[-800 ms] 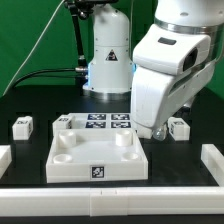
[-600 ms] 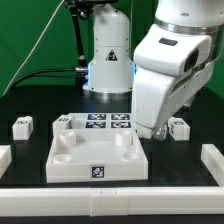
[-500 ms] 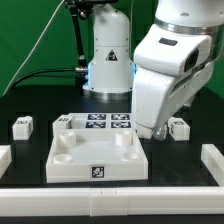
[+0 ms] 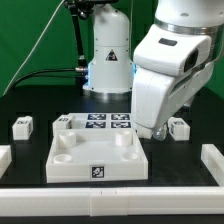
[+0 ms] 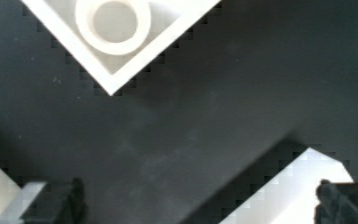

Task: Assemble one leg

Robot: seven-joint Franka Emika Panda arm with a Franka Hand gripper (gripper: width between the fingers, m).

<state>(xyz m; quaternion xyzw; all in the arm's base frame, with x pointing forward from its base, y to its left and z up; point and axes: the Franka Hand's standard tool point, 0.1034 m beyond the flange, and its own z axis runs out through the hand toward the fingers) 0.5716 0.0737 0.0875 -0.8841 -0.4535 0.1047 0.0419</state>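
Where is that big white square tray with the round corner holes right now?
In the exterior view, the tray lies centre front on the black table, just in front of the marker board.

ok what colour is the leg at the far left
White leg with a black-and-white tag; exterior view shows it best.

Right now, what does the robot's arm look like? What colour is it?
The arm is chunky, rounded and shiny white, with silver bands at its joints. Its base is a white column with a blue glow low down, and black cables trail from it. The gripper has two dark, narrow fingers.
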